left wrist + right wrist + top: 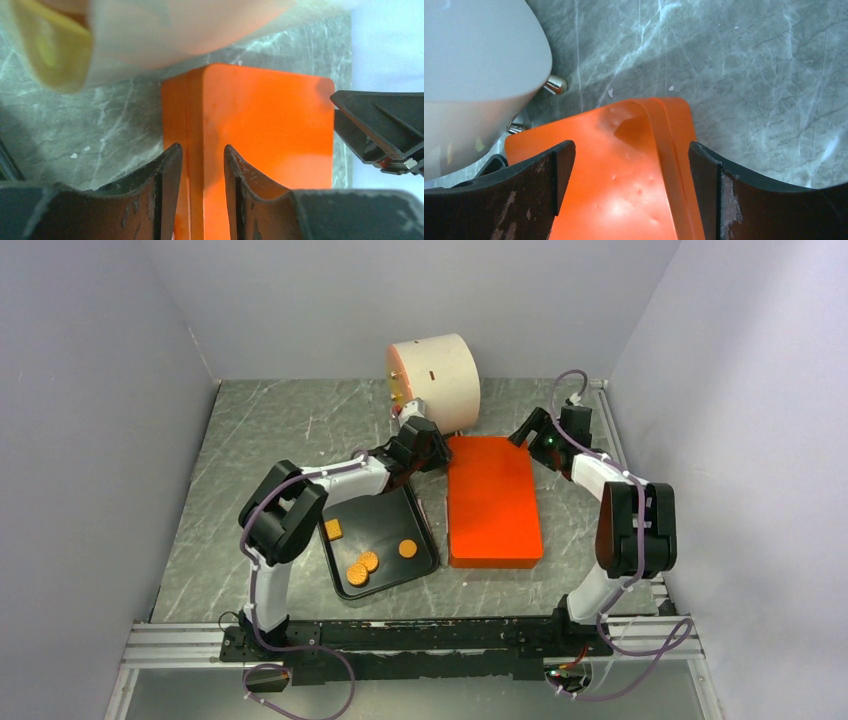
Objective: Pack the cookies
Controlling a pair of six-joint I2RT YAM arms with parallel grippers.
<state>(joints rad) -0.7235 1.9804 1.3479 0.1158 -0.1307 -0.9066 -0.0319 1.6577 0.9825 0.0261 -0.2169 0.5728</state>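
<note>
Cookies point(369, 561): four flat orange pcs, three round and one square, on black tray point(385, 530), well in front of L end effector point(201, 150), unpacked. Step looks like opening the orange box point(495, 505). L jaws half apart astride its edge, grip unclear; R end effector point(630, 147) wide apart over its corner. Next, prob.: pinch lid, lift evenly.

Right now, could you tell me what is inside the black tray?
Four orange cookies: three rounds and one square. The left arm covers the far edge of the tray, hiding anything there.
</note>
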